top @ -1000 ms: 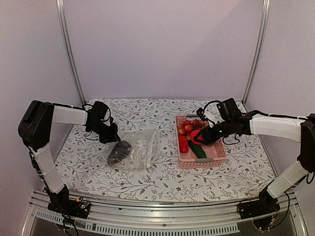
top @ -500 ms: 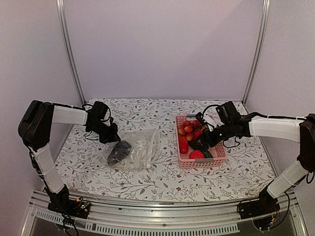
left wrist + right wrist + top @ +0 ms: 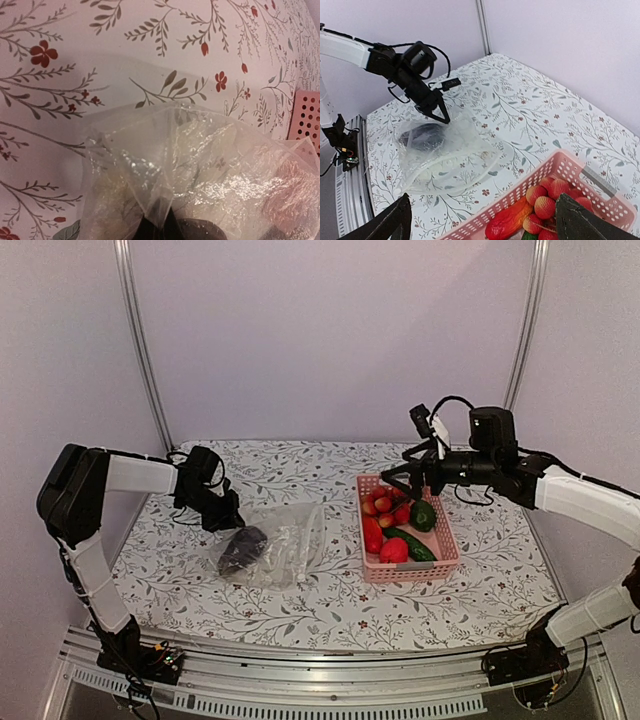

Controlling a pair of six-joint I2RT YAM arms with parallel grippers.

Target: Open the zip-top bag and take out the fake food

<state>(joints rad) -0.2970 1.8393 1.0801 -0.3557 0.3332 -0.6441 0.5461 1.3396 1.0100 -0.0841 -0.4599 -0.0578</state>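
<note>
The left gripper is pinched shut on a corner of the zip-top bag, which lies left of the surface's middle with a dark eggplant inside. The right gripper hangs wide open and empty above the pink basket of fake food near the right edge. The surface is floral-patterned, with pale lilac walls behind. A second ago that gripper held a red piece low in the basket.

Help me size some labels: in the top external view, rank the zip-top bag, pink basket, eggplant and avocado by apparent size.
1. zip-top bag and pink basket: they look about alike, so I won't rank one above the other.
2. eggplant, inside the bag.
3. avocado, in the basket.
</note>
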